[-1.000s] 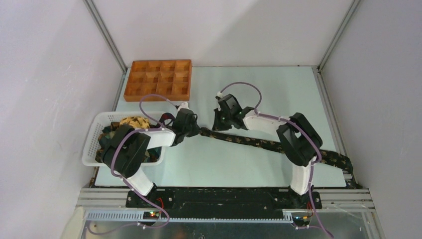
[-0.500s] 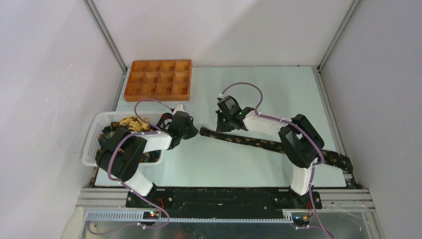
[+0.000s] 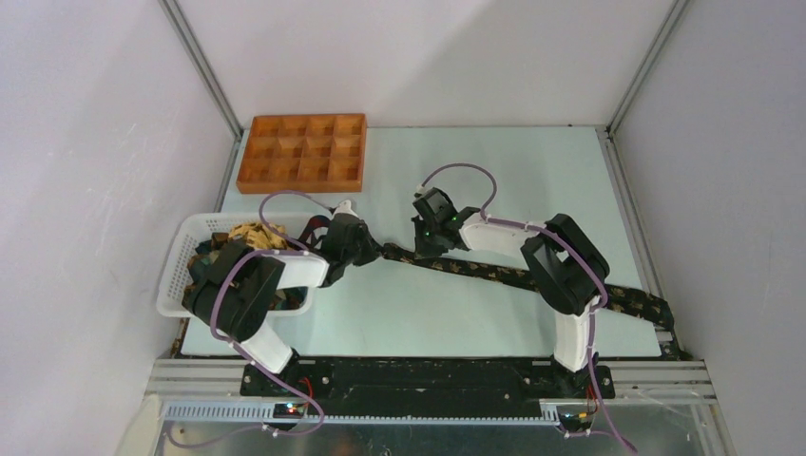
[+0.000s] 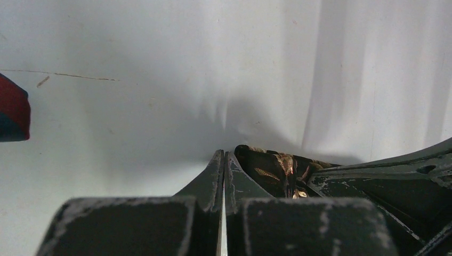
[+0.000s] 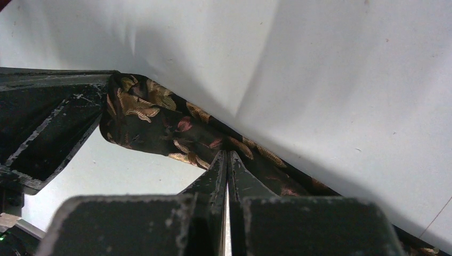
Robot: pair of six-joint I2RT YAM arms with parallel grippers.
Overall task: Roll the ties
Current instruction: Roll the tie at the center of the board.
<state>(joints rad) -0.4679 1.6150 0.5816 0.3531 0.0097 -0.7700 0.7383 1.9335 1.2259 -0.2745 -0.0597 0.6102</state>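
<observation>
One dark leaf-print tie (image 3: pixel 513 277) lies across the table from the middle to the right front edge. Its left end (image 4: pixel 272 166) looks folded over. My left gripper (image 3: pixel 369 249) is shut and empty, its tips (image 4: pixel 224 156) just left of that end. My right gripper (image 3: pixel 425 247) is shut, with its tips (image 5: pixel 227 154) resting against the tie (image 5: pixel 176 130) a little way in from the end. The left gripper's fingers (image 5: pixel 48 128) touch the tie's end in the right wrist view. More ties (image 3: pixel 249 235) are heaped in the basket.
A white mesh basket (image 3: pixel 176 280) stands at the left edge under my left arm. An orange compartment tray (image 3: pixel 302 152) sits at the back left. The tie's far end hangs over the front right table edge (image 3: pixel 665 328).
The left gripper drew back from the tie's end, then returned to it. The right gripper came down and left onto the tie. The tie's end now looks folded.
</observation>
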